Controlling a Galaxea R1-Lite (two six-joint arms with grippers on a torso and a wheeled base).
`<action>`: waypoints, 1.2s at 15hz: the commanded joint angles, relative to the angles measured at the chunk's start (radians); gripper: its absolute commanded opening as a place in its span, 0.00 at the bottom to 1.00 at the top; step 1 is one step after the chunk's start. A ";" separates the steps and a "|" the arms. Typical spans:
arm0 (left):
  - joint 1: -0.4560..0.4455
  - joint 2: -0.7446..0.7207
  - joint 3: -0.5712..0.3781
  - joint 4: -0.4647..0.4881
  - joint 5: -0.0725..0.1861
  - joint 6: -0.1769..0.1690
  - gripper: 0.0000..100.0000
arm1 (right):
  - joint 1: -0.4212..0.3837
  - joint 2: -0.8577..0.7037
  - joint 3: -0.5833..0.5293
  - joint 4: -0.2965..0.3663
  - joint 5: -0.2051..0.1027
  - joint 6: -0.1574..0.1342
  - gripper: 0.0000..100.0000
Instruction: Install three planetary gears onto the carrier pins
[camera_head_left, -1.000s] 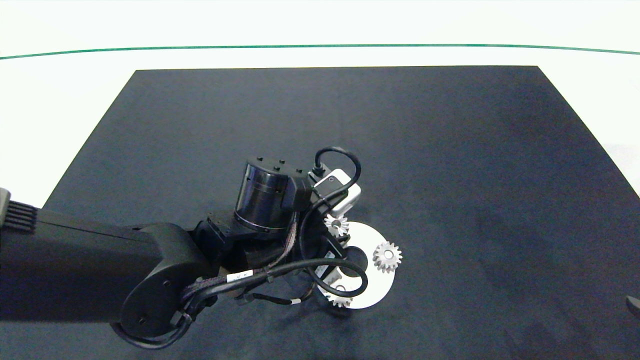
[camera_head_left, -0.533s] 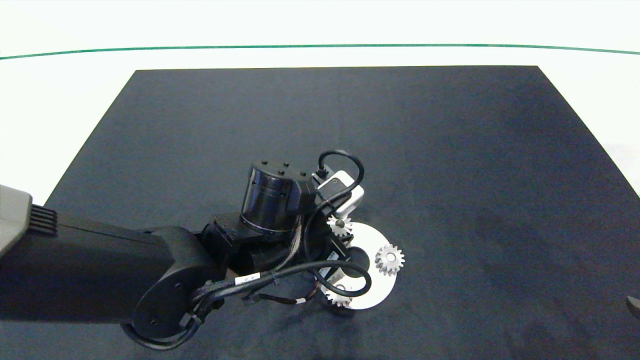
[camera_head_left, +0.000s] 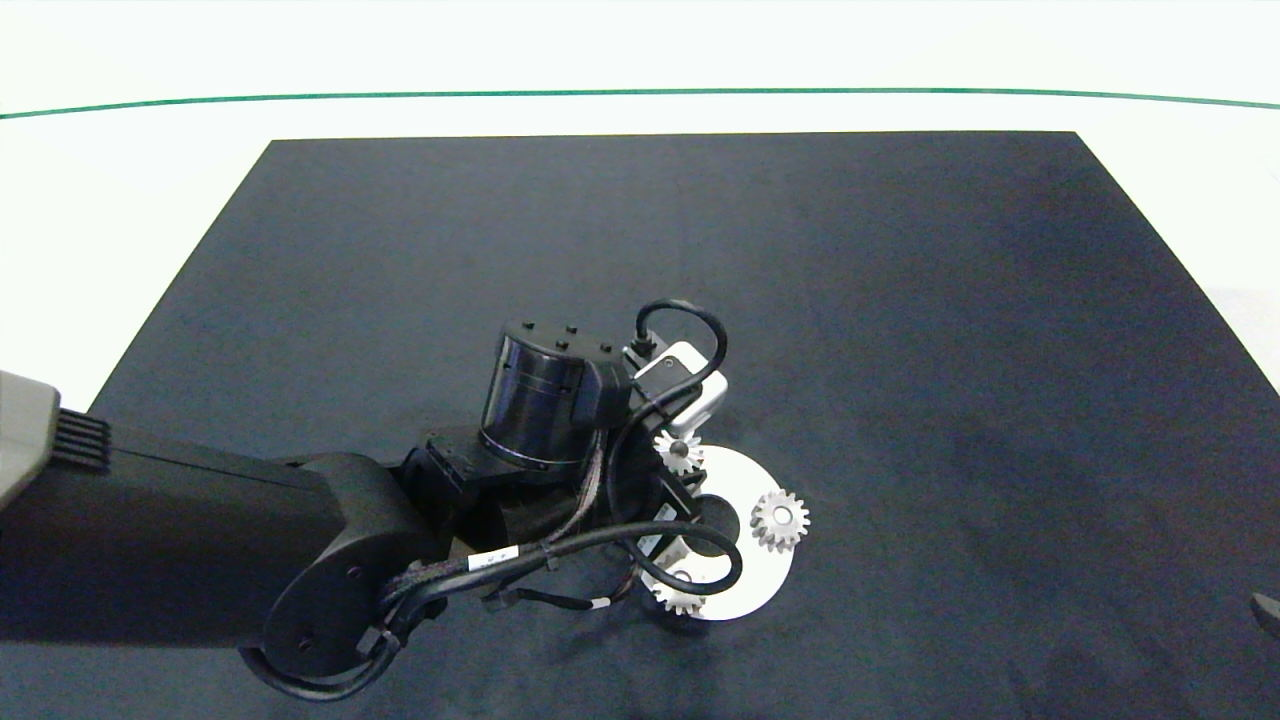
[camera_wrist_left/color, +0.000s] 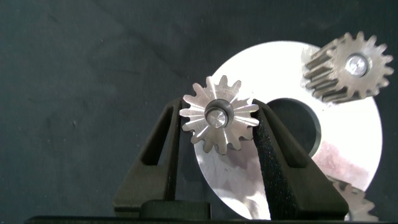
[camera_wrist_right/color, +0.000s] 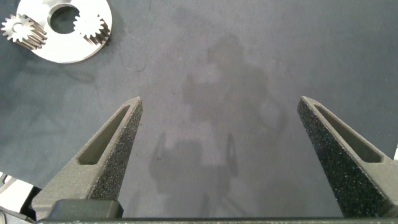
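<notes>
My left end effector (camera_wrist_left/color: 219, 134) grips one planetary gear (camera_wrist_left/color: 219, 121), held over a carrier pin (camera_wrist_left/color: 215, 117) at the white disc's (camera_head_left: 757, 578) rim. Two more gears (camera_head_left: 779, 519) (camera_head_left: 680, 590) sit on this disc; my right end effector (camera_wrist_right/color: 221, 140) hangs released, well apart from it.

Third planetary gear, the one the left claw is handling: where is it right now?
In the left wrist view, the third gear sits between the left claw fingers just above a pin at the white disc's edge; the other two gears are mounted.
</notes>
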 joint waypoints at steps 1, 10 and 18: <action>0.000 -0.012 0.003 -0.002 0.002 -0.011 1.00 | 0.000 0.000 -0.001 0.000 -0.002 -0.001 1.00; 0.000 -0.005 0.003 -0.008 -0.011 -0.020 1.00 | 0.000 0.000 -0.001 0.002 -0.002 -0.001 1.00; 0.304 -0.392 0.126 0.107 0.013 -0.014 1.00 | -0.133 0.058 -0.049 -0.001 -0.005 0.000 1.00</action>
